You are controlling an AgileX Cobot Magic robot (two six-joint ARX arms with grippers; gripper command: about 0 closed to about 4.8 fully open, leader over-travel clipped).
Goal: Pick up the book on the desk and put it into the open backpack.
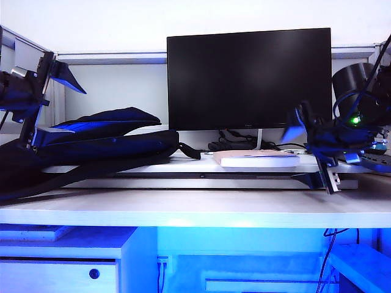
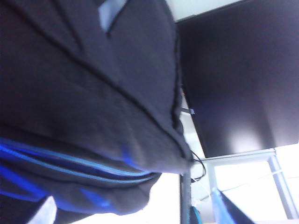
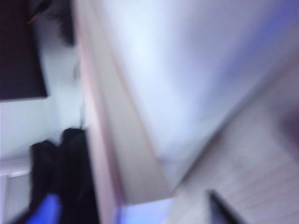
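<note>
The desk carries a monitor and, nearer the exterior camera, the backpack (image 1: 104, 143) lying on its side, blue lining showing; contents unseen. Behind, the book (image 1: 256, 159) lies flat on the platform, long axis left-right. Left gripper (image 1: 52, 76) hangs above the backpack, jaws apart. Right gripper (image 1: 330, 174) sits beside the book; jaws apart. Right wrist view alone is blurred.

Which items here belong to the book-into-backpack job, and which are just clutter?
Job items:
book, flat on the raised platform of the desk
backpack, lying on its side at the left
right tool, beside the book
left tool, over the backpack

Just lying about:
monitor
cables under the monitor
</note>
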